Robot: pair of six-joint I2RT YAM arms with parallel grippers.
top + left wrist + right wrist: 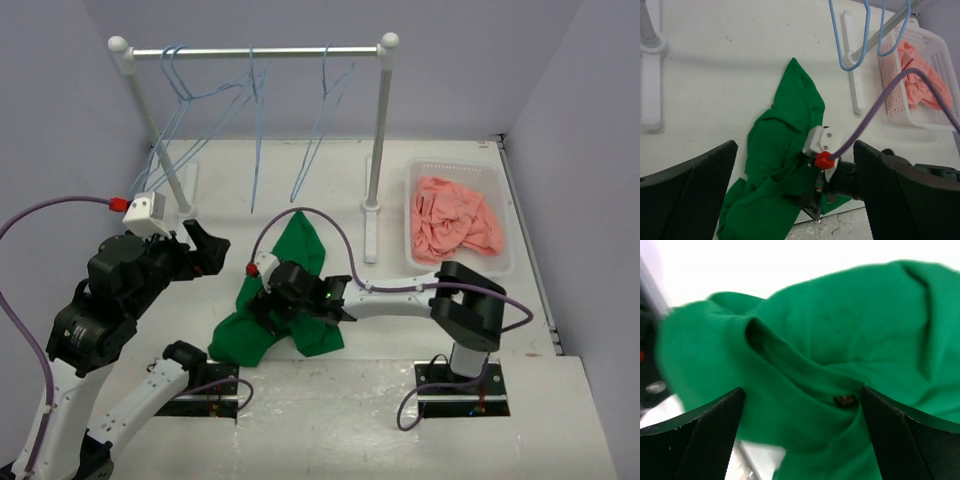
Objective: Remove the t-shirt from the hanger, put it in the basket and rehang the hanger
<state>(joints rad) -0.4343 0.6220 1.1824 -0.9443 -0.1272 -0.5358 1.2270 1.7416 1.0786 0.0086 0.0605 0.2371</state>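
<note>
The green t-shirt (300,250) lies crumpled on the white table, between the two arms. My right gripper (267,314) reaches left over the shirt's middle. Its jaws are open, and in the right wrist view they straddle a raised fold and the collar with its small label (845,400), gripping nothing. The left gripper (207,248) hovers open, above and to the left of the shirt. Its wrist view looks down on the t-shirt (790,120) and on the right wrist's white camera mount (822,142). The hanger of the shirt is hidden; no wire shows in the cloth.
A white clothes rail (250,51) stands at the back with several bare blue wire hangers (256,120) on it. Its feet (371,225) rest on the table just behind the shirt. A white basket (495,190) of salmon-pink clothes (455,222) stands at the back right.
</note>
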